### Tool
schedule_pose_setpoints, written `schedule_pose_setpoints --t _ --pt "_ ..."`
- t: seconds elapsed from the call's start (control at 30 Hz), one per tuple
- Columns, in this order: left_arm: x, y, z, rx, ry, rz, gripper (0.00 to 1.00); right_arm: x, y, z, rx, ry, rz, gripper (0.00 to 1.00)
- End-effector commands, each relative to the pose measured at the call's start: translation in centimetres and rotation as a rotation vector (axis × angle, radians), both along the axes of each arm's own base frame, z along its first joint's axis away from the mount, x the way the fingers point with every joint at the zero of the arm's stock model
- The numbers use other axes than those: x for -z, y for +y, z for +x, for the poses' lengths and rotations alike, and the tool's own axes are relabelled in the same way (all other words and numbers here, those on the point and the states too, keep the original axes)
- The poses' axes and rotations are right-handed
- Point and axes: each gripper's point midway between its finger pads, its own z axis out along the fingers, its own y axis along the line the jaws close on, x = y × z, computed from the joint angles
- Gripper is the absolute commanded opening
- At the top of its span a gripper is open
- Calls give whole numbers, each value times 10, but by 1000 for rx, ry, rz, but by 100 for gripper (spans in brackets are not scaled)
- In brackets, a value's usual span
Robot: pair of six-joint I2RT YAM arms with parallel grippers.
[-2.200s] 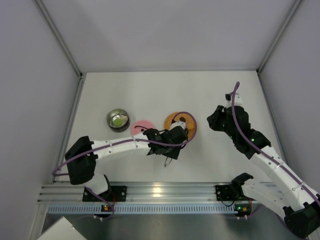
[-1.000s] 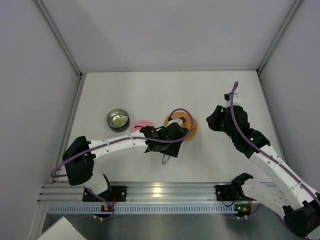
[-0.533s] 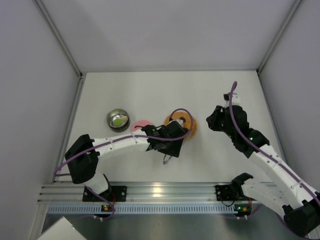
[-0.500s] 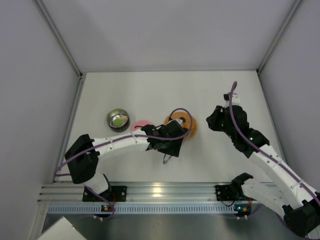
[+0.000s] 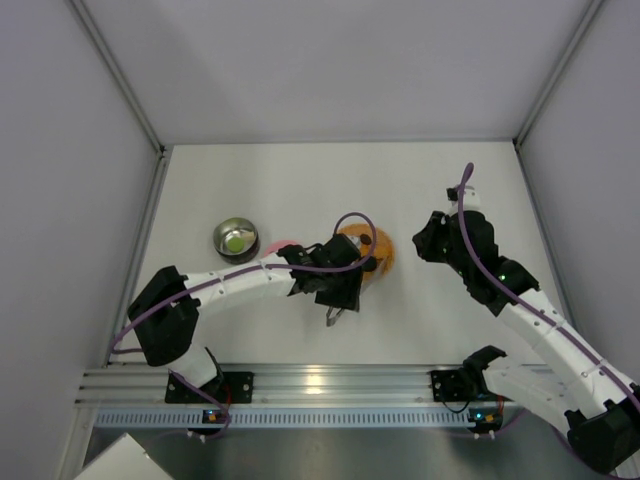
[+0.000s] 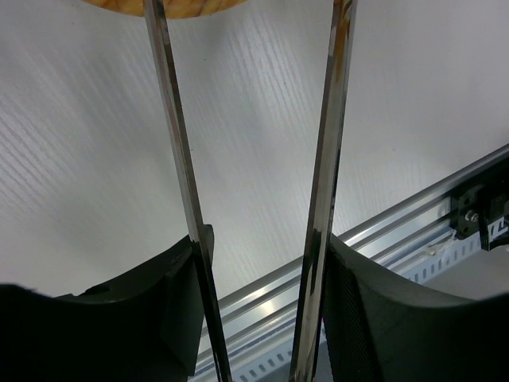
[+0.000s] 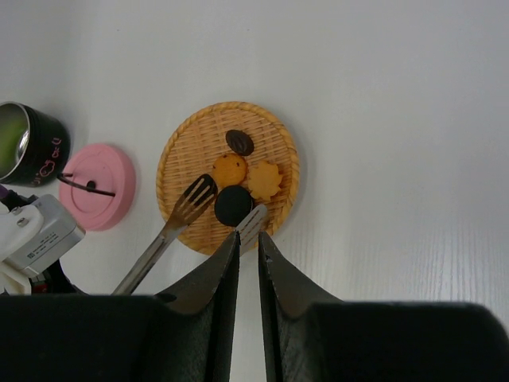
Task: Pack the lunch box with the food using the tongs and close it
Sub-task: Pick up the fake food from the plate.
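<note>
The right wrist view best shows the food (image 7: 233,204), round and star-edged pieces on the woven orange plate (image 7: 172,151) just ahead of the right gripper (image 7: 248,239), whose fingers are pressed nearly together on nothing. The lunch box (image 7: 28,143) and pink lid (image 7: 97,185) lie further left. The shiny steel arms of the tongs (image 6: 330,159) are pinched in the left gripper (image 6: 262,267) above a matte white table (image 5: 300,180) between grey walls (image 5: 330,60).

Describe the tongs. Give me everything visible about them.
The tongs are slim, shiny silver metal: two long thin arms, spread apart, the clearer head flat and slotted. The left tool grips them, its fingers pressed against the outside of both arms. The heads reach over the orange woven plate, one on each side of a black round piece; contact with it cannot be told. The joined end pokes out behind the tool, on the near side.
</note>
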Motion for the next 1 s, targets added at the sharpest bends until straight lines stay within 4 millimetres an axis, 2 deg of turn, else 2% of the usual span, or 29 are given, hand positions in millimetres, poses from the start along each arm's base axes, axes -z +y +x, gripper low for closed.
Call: schedule_pose_setpoints --t 0.0,0.57,0.7,0.73,0.97 --pt "-10 -15 1 8 3 -75 57 -9 2 1 -10 -36 10 15" --pt "2 -6 4 -16 0 -9 45 -3 3 2 -12 -26 3 14" --pt "4 -2 5 -23 -8 3 37 -3 3 2 -12 -26 3 14" --pt "2 -1 5 -25 -12 2 34 -3 3 2 -13 -26 3 14" --pt "-21 6 11 -49 -75 -2 33 -3 4 2 -14 -24 8 14"
